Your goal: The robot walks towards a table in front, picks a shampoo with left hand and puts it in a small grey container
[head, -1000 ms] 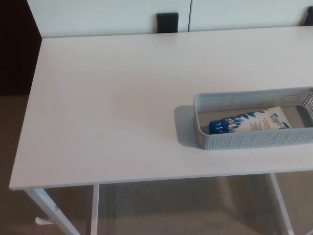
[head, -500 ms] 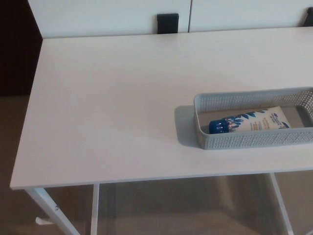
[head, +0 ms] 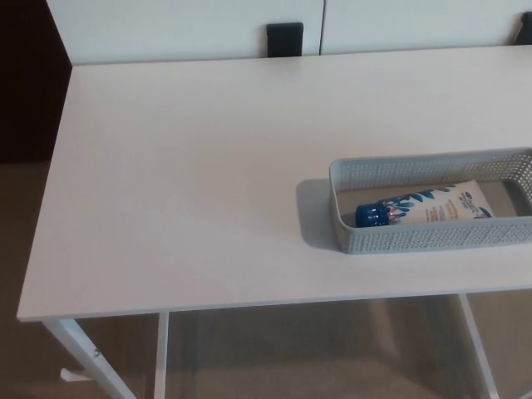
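Note:
A cream shampoo tube (head: pixel 426 208) with a blue cap and blue leaf print lies on its side inside a small grey perforated container (head: pixel 407 239). The cap points left. The container stands near the front right of the white table (head: pixel 191 174) and runs off the picture's right edge. Neither of my hands shows in the head view.
A white wall with a black socket plate (head: pixel 284 38) runs behind the table. White table legs (head: pixel 158 357) show below the front edge over a beige floor. A dark area (head: pixel 25 83) lies to the far left.

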Tool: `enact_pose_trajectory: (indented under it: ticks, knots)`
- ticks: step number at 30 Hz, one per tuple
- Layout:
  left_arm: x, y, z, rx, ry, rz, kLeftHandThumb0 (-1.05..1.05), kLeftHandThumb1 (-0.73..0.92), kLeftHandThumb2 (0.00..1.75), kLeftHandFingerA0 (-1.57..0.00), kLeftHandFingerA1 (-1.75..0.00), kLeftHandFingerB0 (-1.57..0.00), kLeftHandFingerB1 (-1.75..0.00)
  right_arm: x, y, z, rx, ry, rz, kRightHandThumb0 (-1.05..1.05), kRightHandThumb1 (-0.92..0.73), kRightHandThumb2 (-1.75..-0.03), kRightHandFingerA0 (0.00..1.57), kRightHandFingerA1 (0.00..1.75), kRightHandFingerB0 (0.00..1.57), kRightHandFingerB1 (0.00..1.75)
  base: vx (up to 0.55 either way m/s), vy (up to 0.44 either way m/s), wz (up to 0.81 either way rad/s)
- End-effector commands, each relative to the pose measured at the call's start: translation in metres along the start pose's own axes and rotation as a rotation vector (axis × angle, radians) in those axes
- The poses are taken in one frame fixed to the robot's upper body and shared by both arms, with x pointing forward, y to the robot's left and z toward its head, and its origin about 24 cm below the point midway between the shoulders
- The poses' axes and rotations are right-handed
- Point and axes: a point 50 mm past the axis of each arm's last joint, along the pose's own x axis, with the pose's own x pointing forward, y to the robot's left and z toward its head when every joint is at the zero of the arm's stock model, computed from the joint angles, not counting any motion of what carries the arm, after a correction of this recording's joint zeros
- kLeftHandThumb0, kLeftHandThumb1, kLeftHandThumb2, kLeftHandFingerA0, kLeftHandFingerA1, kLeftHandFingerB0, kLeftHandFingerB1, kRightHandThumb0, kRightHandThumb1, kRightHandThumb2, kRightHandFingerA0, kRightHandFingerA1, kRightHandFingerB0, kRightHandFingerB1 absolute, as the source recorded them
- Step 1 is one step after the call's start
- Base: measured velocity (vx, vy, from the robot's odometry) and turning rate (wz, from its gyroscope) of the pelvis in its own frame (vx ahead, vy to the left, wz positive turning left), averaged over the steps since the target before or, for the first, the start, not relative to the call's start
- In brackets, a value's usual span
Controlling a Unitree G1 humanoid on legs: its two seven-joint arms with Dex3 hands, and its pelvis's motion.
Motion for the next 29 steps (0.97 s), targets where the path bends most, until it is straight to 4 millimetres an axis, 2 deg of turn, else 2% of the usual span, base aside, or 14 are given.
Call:
enact_pose_trajectory:
  ticks: [1, 4, 6, 7, 9, 15, 16, 17, 19, 22, 24, 27, 29]
  knots:
    - [0.001, 0.025, -0.002, 0.053, 0.0, 0.123, -0.77, 0.87, 0.66, -0.28, -0.36, -0.25, -0.32, -0.002, -0.015, -0.004, 0.052, -0.004, -0.068, -0.38, -0.56, -0.78, 0.66, 0.57, 0.48, 0.5, 0.0, 0.0, 0.0]
    - [0.004, 0.024, 0.011, 0.005, -0.059, 0.121, -0.72, 0.87, 0.66, -0.31, -0.37, -0.27, -0.32, 0.002, -0.017, 0.006, 0.055, -0.016, -0.076, -0.4, -0.54, -0.78, 0.67, 0.58, 0.49, 0.51, 0.0, 0.0, 0.0]
    - [0.005, 0.021, 0.011, -0.002, -0.073, 0.124, -0.72, 0.87, 0.66, -0.32, -0.37, -0.28, -0.33, 0.002, -0.017, 0.005, 0.046, -0.017, -0.073, -0.4, -0.54, -0.78, 0.66, 0.57, 0.49, 0.51, 0.0, 0.0, 0.0]
    - [0.005, 0.021, 0.011, 0.009, -0.07, 0.127, -0.74, 0.88, 0.67, -0.26, -0.35, -0.25, -0.31, 0.002, -0.018, 0.005, 0.051, -0.018, -0.07, -0.4, -0.55, -0.77, 0.63, 0.56, 0.48, 0.49, 0.0, 0.0, 0.0]
    - [0.006, 0.023, 0.015, 0.039, -0.061, 0.158, -0.75, 0.86, 0.66, -0.3, -0.36, -0.28, -0.32, 0.002, -0.021, 0.008, 0.069, -0.024, -0.07, -0.41, -0.55, -0.78, 0.65, 0.56, 0.48, 0.49, 0.0, 0.0, 0.0]
    - [0.008, 0.018, 0.016, 0.047, -0.075, 0.157, -0.77, 0.87, 0.67, -0.28, -0.35, -0.24, -0.31, 0.002, -0.023, 0.008, 0.075, -0.023, -0.081, -0.38, -0.56, -0.77, 0.65, 0.55, 0.48, 0.49, 0.0, 0.0, 0.0]
    - [0.008, 0.023, 0.026, 0.038, -0.105, 0.16, -0.77, 0.87, 0.67, -0.3, -0.35, -0.25, -0.3, 0.004, -0.024, 0.015, 0.082, -0.037, -0.084, -0.39, -0.56, -0.77, 0.66, 0.56, 0.48, 0.49, 0.0, 0.0, 0.0]
    - [0.009, 0.022, 0.028, 0.027, -0.114, 0.148, -0.76, 0.87, 0.66, -0.25, -0.34, -0.22, -0.3, 0.005, -0.026, 0.015, 0.08, -0.035, -0.09, -0.4, -0.56, -0.77, 0.67, 0.56, 0.48, 0.49, 0.0, 0.0, 0.0]
    - [0.008, 0.02, 0.023, 0.019, -0.107, 0.144, -0.73, 0.87, 0.67, -0.26, -0.35, -0.21, -0.3, 0.002, -0.023, 0.008, 0.089, -0.019, -0.087, -0.39, -0.56, -0.77, 0.66, 0.55, 0.48, 0.49, 0.0, 0.0, 0.0]
    - [0.008, 0.02, 0.023, 0.018, -0.108, 0.144, -0.73, 0.87, 0.67, -0.26, -0.35, -0.21, -0.3, 0.002, -0.023, 0.008, 0.09, -0.019, -0.087, -0.39, -0.56, -0.77, 0.66, 0.55, 0.48, 0.49, 0.0, 0.0, 0.0]
    - [0.009, 0.014, 0.019, 0.034, -0.081, 0.154, -0.72, 0.86, 0.66, -0.26, -0.35, -0.22, -0.32, -0.003, -0.019, -0.008, 0.09, 0.009, -0.076, -0.4, -0.55, -0.78, 0.66, 0.56, 0.49, 0.5, 0.0, 0.0, 0.0]
    - [0.009, 0.013, 0.018, 0.029, -0.079, 0.154, -0.72, 0.86, 0.66, -0.26, -0.35, -0.22, -0.32, -0.004, -0.019, -0.009, 0.085, 0.008, -0.075, -0.4, -0.55, -0.78, 0.66, 0.56, 0.49, 0.5, 0.0, 0.0, 0.0]
    - [0.011, 0.012, 0.026, 0.014, -0.103, 0.148, -0.74, 0.86, 0.66, -0.25, -0.36, -0.19, -0.3, -0.003, -0.022, -0.008, 0.104, 0.01, -0.094, -0.41, -0.53, -0.78, 0.69, 0.59, 0.52, 0.52, 0.0, 0.0, 0.0]
